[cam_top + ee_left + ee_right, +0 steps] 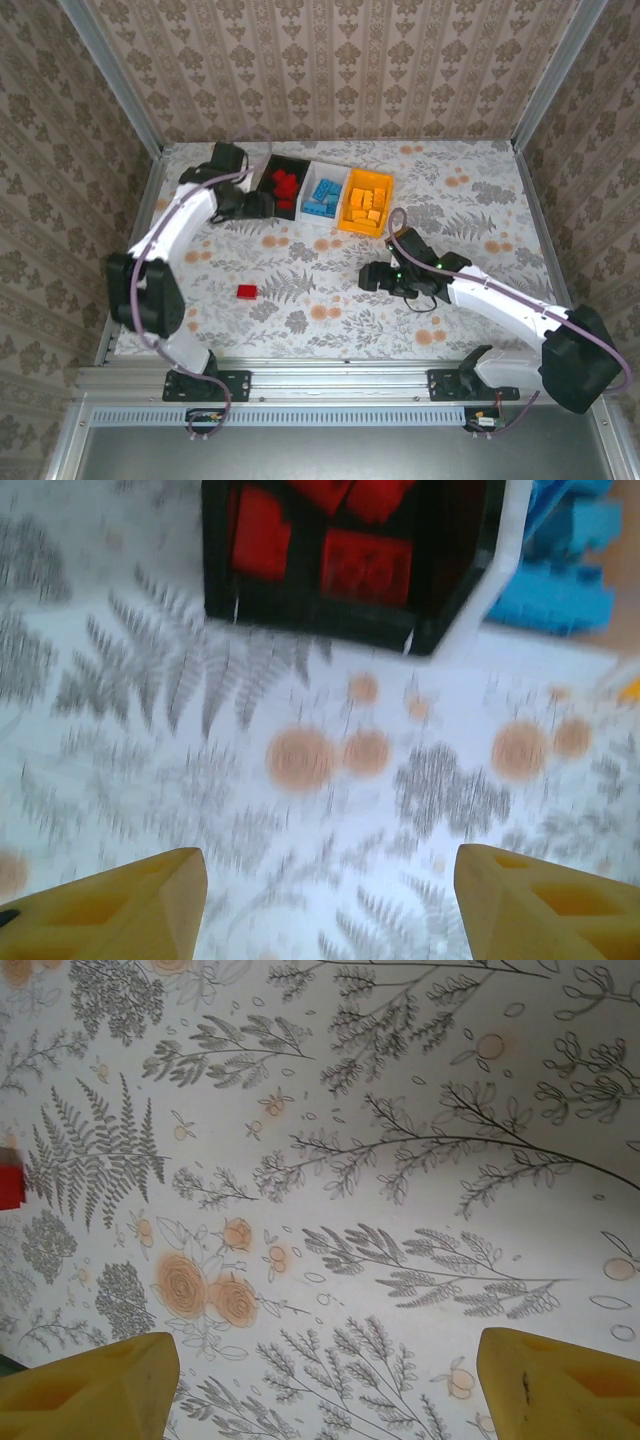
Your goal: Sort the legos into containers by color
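Three joined containers stand at the back. The black bin (268, 178) holds red legos (287, 187), the white bin (334, 169) holds blue legos (321, 198), and the orange bin (349, 226) holds orange legos (367, 203). One red lego (247, 291) lies alone on the cloth at front left; it also shows at the left edge as a red lego (8, 1185). My left gripper (257, 206) hovers just in front of the black bin (440, 620); this left gripper (330, 900) is open and empty, with red legos (365, 565) and blue legos (560, 575) ahead. My right gripper (373, 277) is mid-table; this right gripper (325, 1380) is open over bare cloth.
The floral tablecloth (330, 320) covers the table. Patterned walls with metal frame posts (120, 90) close in the back and both sides. A metal rail (330, 378) runs along the near edge by the arm bases.
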### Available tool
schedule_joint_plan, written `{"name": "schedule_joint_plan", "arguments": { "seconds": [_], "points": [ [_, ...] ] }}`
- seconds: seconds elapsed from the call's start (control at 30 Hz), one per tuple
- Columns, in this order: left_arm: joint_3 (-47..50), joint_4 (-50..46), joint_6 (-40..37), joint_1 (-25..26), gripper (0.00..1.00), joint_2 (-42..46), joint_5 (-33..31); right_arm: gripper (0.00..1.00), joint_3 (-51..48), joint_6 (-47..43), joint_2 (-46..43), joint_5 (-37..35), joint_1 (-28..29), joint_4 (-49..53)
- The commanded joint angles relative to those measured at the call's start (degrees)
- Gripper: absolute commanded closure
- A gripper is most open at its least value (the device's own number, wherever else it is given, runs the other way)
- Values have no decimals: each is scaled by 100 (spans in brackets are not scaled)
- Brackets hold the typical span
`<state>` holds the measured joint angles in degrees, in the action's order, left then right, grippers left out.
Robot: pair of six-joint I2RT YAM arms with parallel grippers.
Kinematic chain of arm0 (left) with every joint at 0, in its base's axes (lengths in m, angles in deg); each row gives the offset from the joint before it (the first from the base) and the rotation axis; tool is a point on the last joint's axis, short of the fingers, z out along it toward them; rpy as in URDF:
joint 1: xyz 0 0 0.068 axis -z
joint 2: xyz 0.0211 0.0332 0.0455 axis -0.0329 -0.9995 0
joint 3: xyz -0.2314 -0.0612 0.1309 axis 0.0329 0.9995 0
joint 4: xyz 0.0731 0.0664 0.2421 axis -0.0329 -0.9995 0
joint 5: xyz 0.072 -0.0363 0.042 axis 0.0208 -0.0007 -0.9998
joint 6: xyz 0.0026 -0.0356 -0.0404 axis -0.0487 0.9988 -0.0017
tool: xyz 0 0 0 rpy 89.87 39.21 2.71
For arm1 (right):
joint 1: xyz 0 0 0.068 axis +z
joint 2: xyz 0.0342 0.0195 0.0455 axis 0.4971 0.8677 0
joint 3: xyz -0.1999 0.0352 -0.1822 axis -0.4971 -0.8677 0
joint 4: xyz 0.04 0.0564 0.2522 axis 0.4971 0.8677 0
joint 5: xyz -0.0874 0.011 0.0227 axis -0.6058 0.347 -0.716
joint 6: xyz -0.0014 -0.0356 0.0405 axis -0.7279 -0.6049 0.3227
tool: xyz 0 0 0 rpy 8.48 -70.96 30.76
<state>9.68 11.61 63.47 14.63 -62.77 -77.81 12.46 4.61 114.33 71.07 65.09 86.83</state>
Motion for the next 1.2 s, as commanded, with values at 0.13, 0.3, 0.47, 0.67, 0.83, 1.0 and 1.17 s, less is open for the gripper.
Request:
{"name": "schedule_joint_plan", "arguments": {
  "seconds": [0.13,0.3,0.47,0.67,0.83,1.0,1.17],
  "points": [
    [1639,-486,351,482,29,1201,-521,19,160,-198,162,230,-30,-304],
    [2264,-569,499,745,29,1295,-636,19,290,-255,527,495,-38,-468],
    [2757,-538,934,1110,29,1314,-768,19,132,-171,518,536,-4,-650],
    [3080,-222,1078,1117,28,1114,-862,19,-2,-159,598,667,4,-783],
    [3169,-54,1020,1024,28,980,-920,19,-100,-150,663,712,4,-886],
    [3178,43,931,994,28,786,-944,19,-142,-106,724,732,7,-956],
    [3180,206,809,681,29,603,-883,20,-182,-58,688,721,22,-949]
  ]
}}
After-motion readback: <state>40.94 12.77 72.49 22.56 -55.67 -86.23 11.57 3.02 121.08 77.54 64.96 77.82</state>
